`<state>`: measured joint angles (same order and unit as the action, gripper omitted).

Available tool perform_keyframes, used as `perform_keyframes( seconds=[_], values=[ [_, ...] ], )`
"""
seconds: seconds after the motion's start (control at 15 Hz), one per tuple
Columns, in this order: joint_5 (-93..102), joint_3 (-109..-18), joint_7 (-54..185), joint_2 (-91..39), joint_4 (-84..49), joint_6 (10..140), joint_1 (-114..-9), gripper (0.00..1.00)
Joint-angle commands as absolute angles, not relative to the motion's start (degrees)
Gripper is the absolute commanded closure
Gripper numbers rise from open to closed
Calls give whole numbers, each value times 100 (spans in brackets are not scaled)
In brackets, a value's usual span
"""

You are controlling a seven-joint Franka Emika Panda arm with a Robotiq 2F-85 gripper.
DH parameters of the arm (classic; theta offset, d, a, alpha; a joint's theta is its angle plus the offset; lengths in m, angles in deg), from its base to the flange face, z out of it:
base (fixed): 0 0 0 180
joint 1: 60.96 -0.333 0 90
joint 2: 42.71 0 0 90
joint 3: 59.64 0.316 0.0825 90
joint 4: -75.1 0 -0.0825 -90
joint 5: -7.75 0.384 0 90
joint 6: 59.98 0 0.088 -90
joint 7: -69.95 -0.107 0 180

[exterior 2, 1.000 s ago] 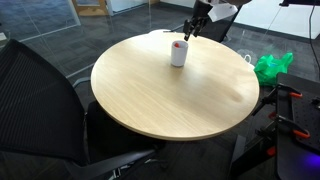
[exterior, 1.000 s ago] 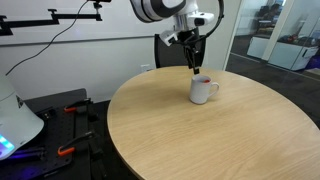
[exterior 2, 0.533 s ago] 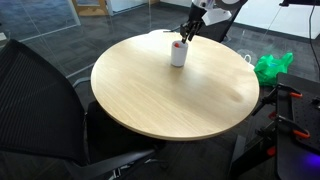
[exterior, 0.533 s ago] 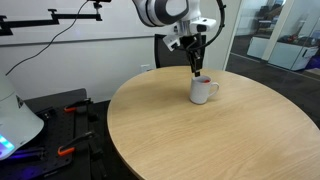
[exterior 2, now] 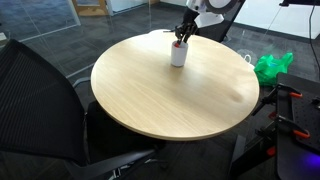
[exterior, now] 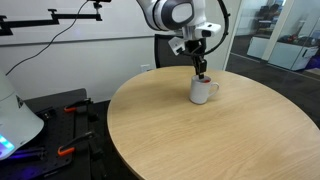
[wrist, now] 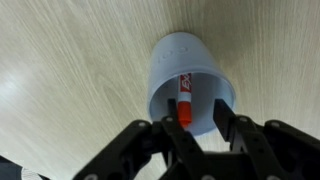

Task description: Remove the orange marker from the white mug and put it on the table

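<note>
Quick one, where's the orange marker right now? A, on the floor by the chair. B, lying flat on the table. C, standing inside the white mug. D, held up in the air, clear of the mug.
C: the wrist view shows the orange marker standing inside the white mug, with the open tool straddling its top end.
</note>
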<state>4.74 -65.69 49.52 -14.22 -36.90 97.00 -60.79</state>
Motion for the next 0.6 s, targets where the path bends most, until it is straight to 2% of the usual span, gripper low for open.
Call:
perform_keyframes(
  seconds=[0.0,0.53],
  values=[
    [658,-6617,5111,-1166,-3358,9709,-6091,57],
    [678,-6635,5152,-882,-3057,9668,-6073,56]
  ],
)
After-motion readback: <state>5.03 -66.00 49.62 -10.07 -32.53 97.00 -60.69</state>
